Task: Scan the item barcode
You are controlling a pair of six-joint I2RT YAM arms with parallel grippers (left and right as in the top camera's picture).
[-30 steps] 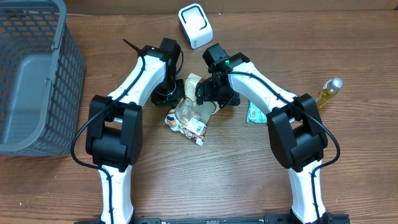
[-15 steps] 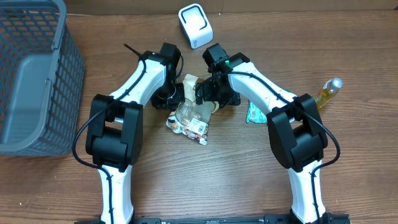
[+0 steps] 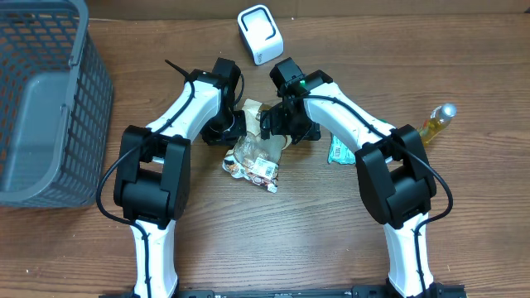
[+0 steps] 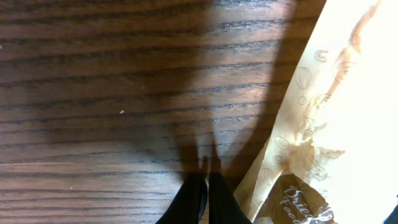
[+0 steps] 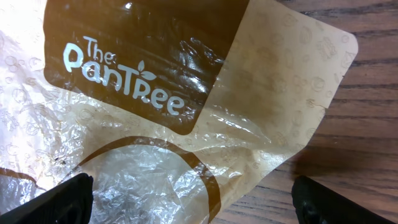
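The item is a crinkled tan and brown snack bag [image 3: 252, 153] with "The PanTree" printed on it, lying flat on the wood table between both arms. In the left wrist view, my left gripper [image 4: 206, 196] is shut with nothing in it, its tips on the wood just left of the bag's edge [image 4: 329, 118]. My right gripper [image 5: 202, 202] hangs open right over the bag [image 5: 155, 112]; one finger [image 5: 62, 199] is above the plastic and the other [image 5: 348, 202] above bare wood. The white scanner [image 3: 259, 35] stands at the back. I can make out what looks like a barcode label on the bag's lower part.
A grey wire basket [image 3: 41, 99] takes up the far left. A green packet [image 3: 339, 149] lies under the right arm, and a yellow bottle [image 3: 436, 120] lies at the right. The left gripper [image 3: 234, 126] and right gripper [image 3: 277, 126] sit close together over the bag's upper end.
My left gripper has come down slightly, next to the bag's edge. My right gripper's fingers have spread a little wider above the bag. The bag has barely moved.
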